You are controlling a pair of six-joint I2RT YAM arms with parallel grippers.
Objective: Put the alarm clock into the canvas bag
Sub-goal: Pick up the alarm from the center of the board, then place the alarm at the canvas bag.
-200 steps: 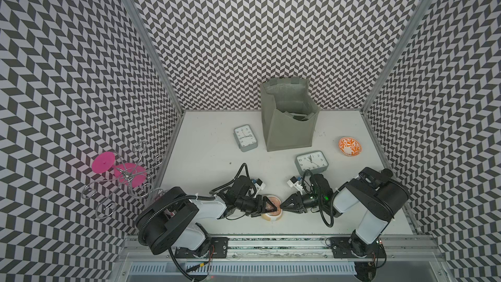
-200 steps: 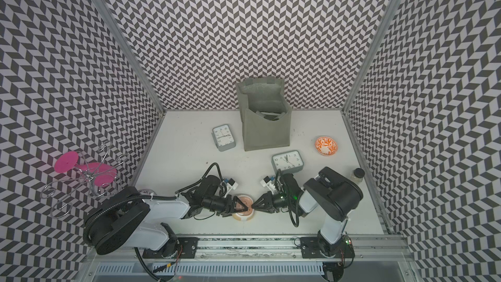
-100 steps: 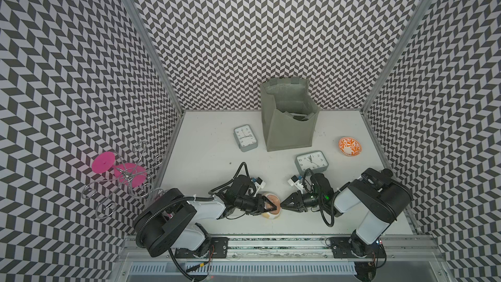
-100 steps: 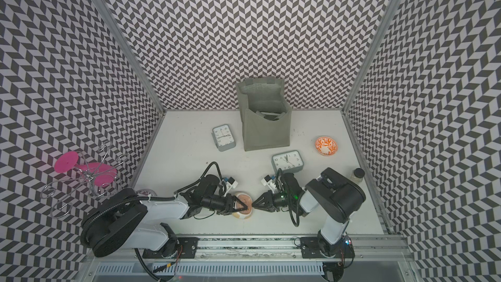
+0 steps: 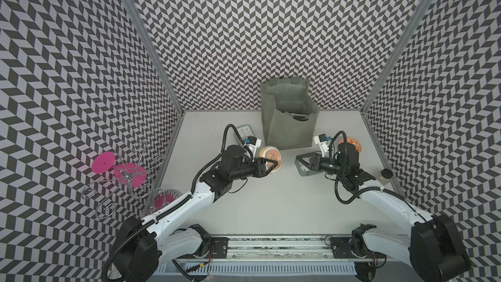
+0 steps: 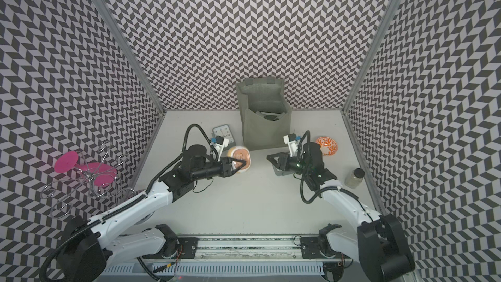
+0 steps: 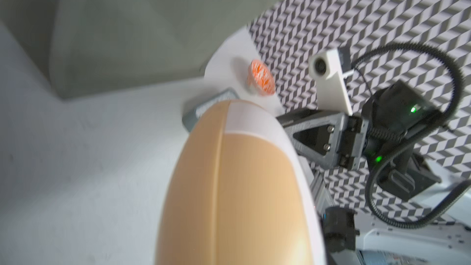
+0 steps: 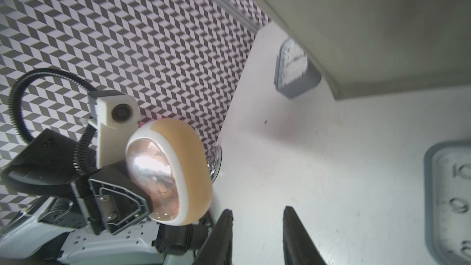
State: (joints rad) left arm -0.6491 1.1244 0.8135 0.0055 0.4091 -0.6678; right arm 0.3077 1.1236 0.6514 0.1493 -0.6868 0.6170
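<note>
Top views: white table [image 5: 271, 207], chevron walls [image 5: 244, 36]

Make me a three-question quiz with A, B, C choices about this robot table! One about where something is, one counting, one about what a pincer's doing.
1. Where is the orange dish? A) on the table beside the canvas bag B) inside a clock C) in a pincer
2. How many square grey clocks lie on the table? A) one B) two C) four
3. What is the left pincer doing? A) hanging empty B) tugging a handle C) gripping the round tan clock

Answers: A, it lies on bare table next to the bag. B, one lies left of the bag, one near the right pincer. C, the clock sits clamped in it.
</note>
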